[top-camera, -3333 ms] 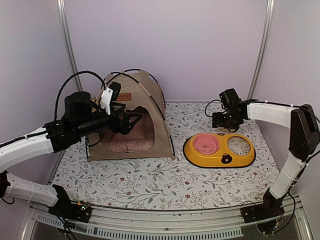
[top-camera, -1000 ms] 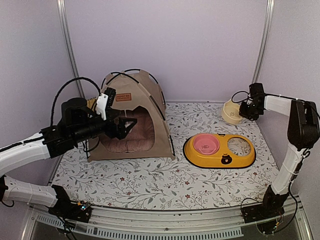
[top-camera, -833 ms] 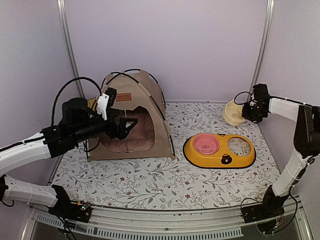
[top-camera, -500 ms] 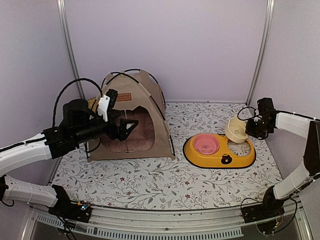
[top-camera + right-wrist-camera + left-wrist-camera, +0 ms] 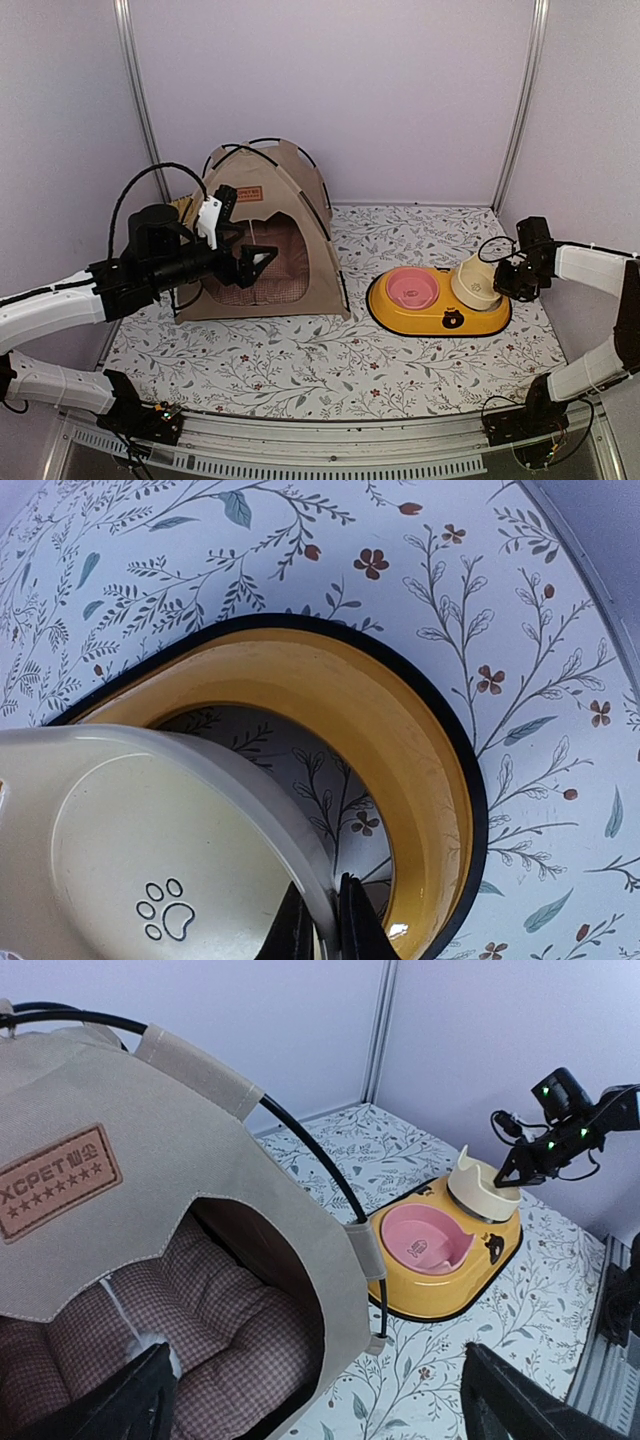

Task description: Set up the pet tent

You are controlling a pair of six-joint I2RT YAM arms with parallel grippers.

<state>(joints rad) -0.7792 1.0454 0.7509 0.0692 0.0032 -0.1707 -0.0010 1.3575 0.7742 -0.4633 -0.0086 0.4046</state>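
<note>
Cream bowl (image 5: 474,285) moved over feeder (image 5: 420,318), pinched by right gripper (image 5: 505,279) | left gripper (image 5: 255,258) wide | tent (image 5: 278,205) label (image 5: 55,1182): XCPET

The tent (image 5: 290,190) fills the tabletop's (image 5: 300,370) far-left corner, with the left gripper (image 5: 255,258) spread wide before its doorway. Toward the right edge, the feeder (image 5: 420,315) and the tilted bowl (image 5: 472,285) pinched by the right gripper (image 5: 500,280) block passage. The near strip and the tent-feeder gap are open.

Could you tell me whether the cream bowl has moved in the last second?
Yes: the cream bowl, in the right gripper, came forward from behind the yellow feeder to its empty hole.
</note>
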